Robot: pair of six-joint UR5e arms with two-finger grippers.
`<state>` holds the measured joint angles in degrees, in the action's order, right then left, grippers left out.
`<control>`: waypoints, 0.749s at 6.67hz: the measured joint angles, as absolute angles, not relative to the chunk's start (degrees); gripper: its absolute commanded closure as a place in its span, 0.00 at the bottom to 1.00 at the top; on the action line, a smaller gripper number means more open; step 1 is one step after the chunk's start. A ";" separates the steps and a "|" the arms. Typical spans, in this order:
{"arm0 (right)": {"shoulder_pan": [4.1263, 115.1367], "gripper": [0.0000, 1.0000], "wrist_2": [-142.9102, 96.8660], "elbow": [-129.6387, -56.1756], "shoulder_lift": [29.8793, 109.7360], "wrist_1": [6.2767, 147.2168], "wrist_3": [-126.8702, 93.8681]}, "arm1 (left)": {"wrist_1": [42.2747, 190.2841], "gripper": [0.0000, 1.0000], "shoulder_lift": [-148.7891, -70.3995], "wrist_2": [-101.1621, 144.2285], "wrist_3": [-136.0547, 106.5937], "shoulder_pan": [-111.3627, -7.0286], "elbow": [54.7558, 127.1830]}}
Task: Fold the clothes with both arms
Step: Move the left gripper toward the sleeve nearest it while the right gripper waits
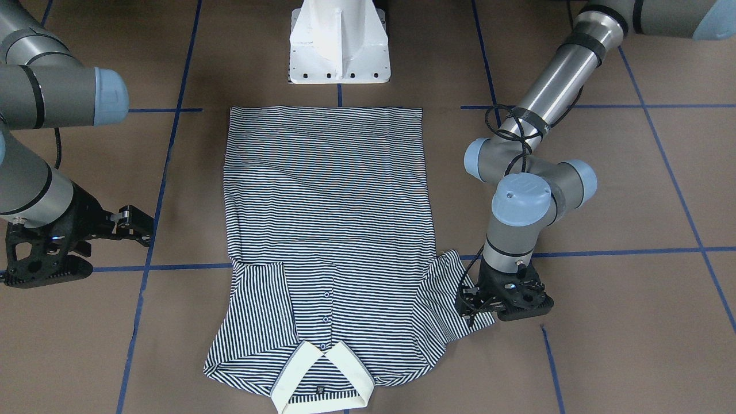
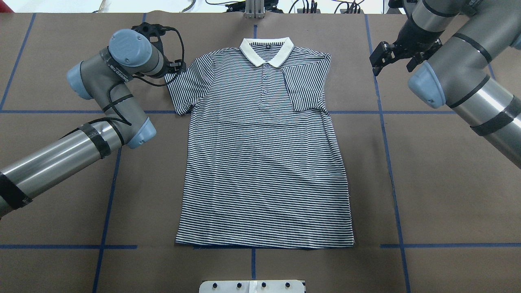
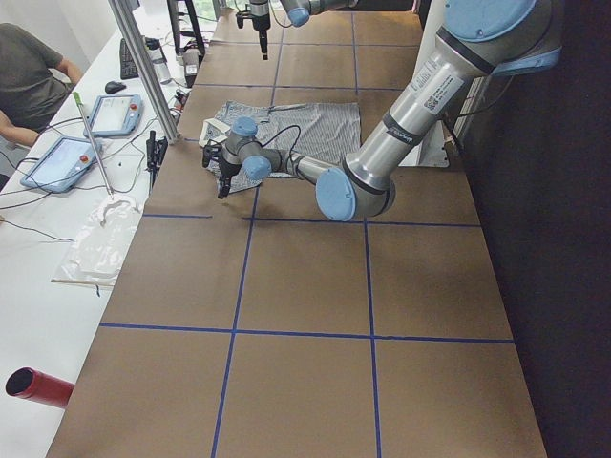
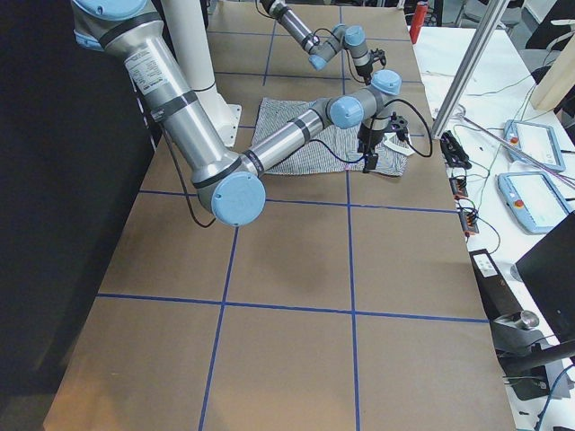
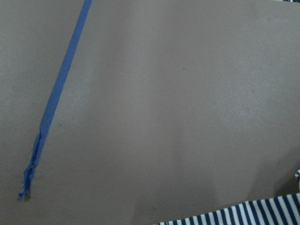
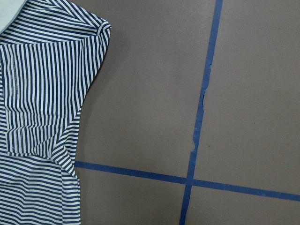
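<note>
- Currently the polo shirt [image 2: 264, 162] lies flat and face up in the middle of the table [image 2: 447, 183]. Its collar [image 2: 266, 51] is on the side away from my base and its hem is toward it. This layout gives each arm one side of the garment to work.
- The sleeve on my right-arm side [image 2: 307, 87] is turned inward and rests on the chest beside the button placket. I judge that half of the sleeve step complete.
- My right gripper [image 1: 138, 225] hangs over bare table, well apart from the shirt, with its jaws spread and nothing between them. I judge it is held out there so that it does not disturb the folded sleeve.
- The sleeve on my left-arm side [image 2: 189, 85] lies spread outward on the table and is not yet folded.
- My left gripper [image 1: 472, 305] is down at the outer edge of that sleeve, wrist tilted away from straight down. This position suits taking the sleeve edge and carrying it inward to mirror the other side.
- I cannot tell whether the left jaws are spread or pinching cloth. The wrist hides them from overhead, and the left wrist camera shows only table, a blue tape line [image 5: 56, 93] and a sliver of stripes.
- Caution: the knit looks thin. A grasp set too deep may lift the body panel as well.
</note>
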<state>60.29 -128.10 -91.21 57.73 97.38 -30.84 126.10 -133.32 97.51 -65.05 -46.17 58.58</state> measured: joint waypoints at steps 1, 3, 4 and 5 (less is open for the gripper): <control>60.29 0.00 -128.08 -91.22 57.74 97.38 -30.85 | 126.14 0.15 -133.33 97.48 -65.04 -45.99 58.50; 60.29 0.00 -128.06 -91.23 57.74 97.38 -30.85 | 126.68 0.29 -133.39 97.47 -65.10 -45.90 58.09; 60.29 0.00 -128.06 -91.23 57.74 97.38 -30.85 | 126.89 0.45 -133.44 97.47 -65.14 -45.88 57.93; 60.29 0.00 -128.05 -91.23 57.74 97.38 -30.85 | 126.96 0.60 -133.47 97.47 -65.18 -45.88 57.87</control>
<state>60.29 -128.05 -91.23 57.74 97.38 -30.85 126.96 -133.47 97.47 -65.18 -45.88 57.87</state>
